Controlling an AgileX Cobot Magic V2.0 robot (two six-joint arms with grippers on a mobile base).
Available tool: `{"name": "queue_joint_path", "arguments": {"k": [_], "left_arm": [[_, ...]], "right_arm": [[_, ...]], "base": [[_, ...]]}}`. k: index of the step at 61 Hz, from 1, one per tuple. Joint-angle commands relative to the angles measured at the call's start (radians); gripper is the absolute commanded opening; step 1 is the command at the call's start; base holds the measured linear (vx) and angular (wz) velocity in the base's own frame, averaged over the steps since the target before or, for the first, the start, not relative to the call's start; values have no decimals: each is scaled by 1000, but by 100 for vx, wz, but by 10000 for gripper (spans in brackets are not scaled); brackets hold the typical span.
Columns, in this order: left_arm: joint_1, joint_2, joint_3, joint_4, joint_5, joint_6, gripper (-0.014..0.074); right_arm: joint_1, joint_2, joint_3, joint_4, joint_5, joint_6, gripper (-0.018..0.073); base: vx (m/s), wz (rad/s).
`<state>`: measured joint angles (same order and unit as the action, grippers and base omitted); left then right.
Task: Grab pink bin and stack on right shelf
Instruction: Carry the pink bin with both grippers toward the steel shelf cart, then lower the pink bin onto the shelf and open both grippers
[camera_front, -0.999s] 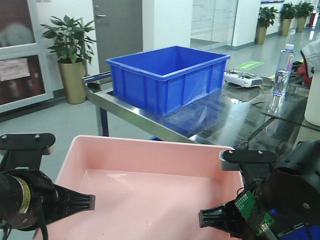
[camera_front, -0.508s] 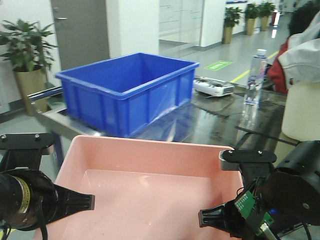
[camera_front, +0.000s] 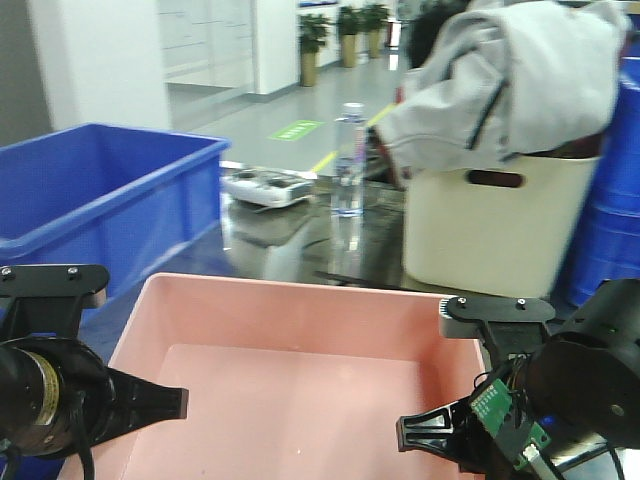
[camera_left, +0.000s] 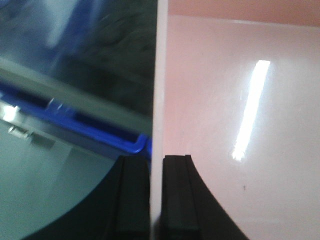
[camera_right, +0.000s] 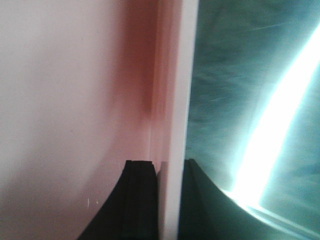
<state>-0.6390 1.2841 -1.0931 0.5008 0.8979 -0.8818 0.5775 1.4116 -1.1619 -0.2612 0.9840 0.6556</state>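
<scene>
Pale pink shallow plastic bin (camera_front: 300, 370) low in foreground, carried between both arms, far wall at near edge of dark reflective steel shelf top (camera_front: 300, 255). Left gripper (camera_left: 156, 162) clamped on bin's left wall: one black finger inside, one outside, wall pinched between. Right gripper (camera_right: 167, 167) likewise closed on right wall. On shelf beyond: ribbed blue plastic crate (camera_front: 90, 190) at left, white handheld controller (camera_front: 265, 187), clear water bottle (camera_front: 348, 160), cream tub with handle slot (camera_front: 490, 235) under grey jacket (camera_front: 520, 80).
</scene>
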Motion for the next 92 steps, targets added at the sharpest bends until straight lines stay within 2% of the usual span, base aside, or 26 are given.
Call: {"name": "queue_joint_path", "arguments": {"k": [1, 44, 92], "left_arm": [[2, -36, -31, 77, -28, -12, 15], [2, -36, -31, 77, -28, -12, 15], [2, -36, -31, 77, -28, -12, 15]], "right_arm": [[-8, -28, -20, -99, 31, -12, 64], [-8, -28, -20, -97, 32, -12, 64], [-8, -28, -20, -99, 27, -12, 64]], "base": [[16, -60], [13, -45], [3, -5]]}}
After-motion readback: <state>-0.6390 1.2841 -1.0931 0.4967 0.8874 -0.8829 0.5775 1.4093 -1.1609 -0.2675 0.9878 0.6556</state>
